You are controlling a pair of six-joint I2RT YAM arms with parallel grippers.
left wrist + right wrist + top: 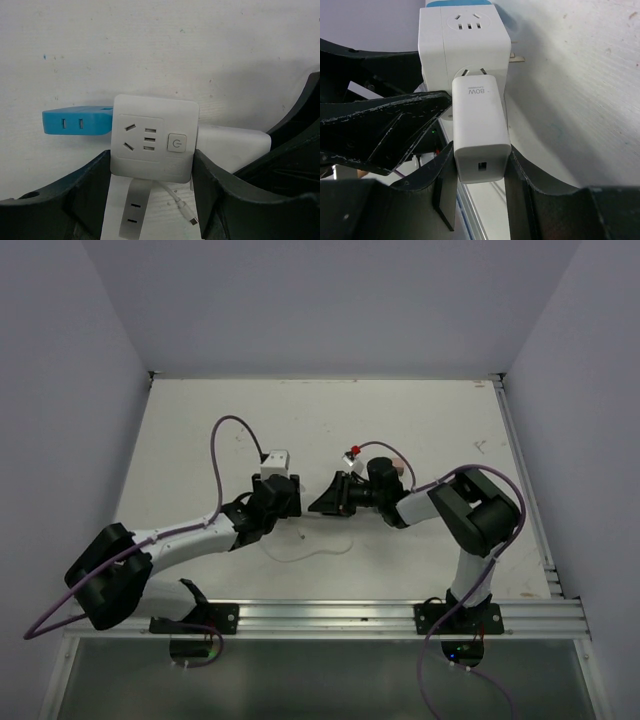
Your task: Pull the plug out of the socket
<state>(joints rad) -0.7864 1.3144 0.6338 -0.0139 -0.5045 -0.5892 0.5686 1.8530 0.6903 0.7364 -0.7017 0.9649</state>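
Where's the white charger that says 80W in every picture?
Top external: it can't be seen; it is hidden where the left gripper meets the right gripper.
Left wrist: the charger peeks out right of centre, behind the socket cube.
Right wrist: centre, plugged into the cube, between the jaws.
Shared landmark: the white socket cube, in both wrist views.

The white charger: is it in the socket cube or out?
In: the charger meets the socket cube face to face, no gap visible.

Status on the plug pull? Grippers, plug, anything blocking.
Left gripper shut on socket cube. Right gripper shut on charger plug. Plug seated, not yet out. Nothing seen blocking.
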